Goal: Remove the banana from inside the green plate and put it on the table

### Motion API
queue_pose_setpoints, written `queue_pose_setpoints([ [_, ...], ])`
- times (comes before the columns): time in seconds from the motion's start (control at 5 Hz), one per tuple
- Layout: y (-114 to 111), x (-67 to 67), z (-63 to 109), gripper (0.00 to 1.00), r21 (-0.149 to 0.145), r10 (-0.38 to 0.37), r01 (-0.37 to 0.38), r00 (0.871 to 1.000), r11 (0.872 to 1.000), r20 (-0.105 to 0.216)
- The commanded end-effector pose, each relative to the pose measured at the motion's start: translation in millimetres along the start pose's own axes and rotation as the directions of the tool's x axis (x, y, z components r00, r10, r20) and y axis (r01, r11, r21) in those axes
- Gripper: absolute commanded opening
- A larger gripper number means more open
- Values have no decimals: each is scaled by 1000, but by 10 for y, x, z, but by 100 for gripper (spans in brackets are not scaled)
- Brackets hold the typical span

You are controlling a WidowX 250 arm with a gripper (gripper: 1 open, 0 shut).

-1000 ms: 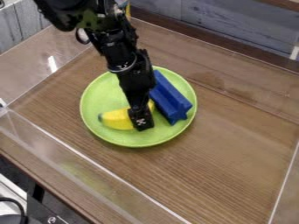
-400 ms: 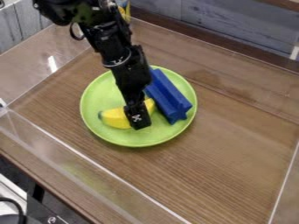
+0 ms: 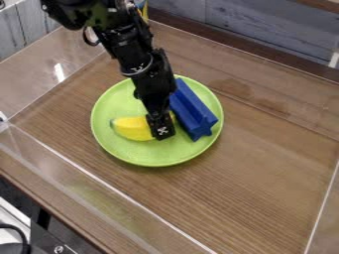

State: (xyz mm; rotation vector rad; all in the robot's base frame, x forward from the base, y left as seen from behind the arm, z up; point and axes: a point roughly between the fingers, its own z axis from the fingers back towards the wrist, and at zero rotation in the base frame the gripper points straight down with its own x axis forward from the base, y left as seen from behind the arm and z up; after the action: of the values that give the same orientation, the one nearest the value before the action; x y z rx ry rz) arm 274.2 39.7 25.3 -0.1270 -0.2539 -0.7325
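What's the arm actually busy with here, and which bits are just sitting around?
Part of the job:
- banana, held by the tool, just rising from the plate
- green plate
- table, where the banana should end up
- tool, holding the banana's right end

Just lying about:
- blue block, in the plate beside the tool

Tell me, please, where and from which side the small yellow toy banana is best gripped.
Probably across the small yellow toy banana's thick middle, coming from above: it is just rising from the lime-green plastic plate, its right end held in the gripper, and the long blue block crowds that side.
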Motion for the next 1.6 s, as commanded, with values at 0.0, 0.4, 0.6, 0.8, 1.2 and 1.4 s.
queue_pose_setpoints([
  [0.0, 52, 191, 20, 0, 54, 30, -31, 999, 998, 20],
  [0.4, -58, 192, 1, 0, 47, -20, 19, 1000, 999, 20],
  [0.6, -112, 190, 115, 0, 57, 14, -15, 1000, 998, 22],
  [0.8, -147, 178, 238, 0, 72, 47, -48, 999, 996, 21],
  [1.2, -318, 364, 319, 0, 83, 78, -80, 997, 993, 20],
  [1.4, -377, 456, 293, 0, 82, 91, -93, 996, 992, 24],
])
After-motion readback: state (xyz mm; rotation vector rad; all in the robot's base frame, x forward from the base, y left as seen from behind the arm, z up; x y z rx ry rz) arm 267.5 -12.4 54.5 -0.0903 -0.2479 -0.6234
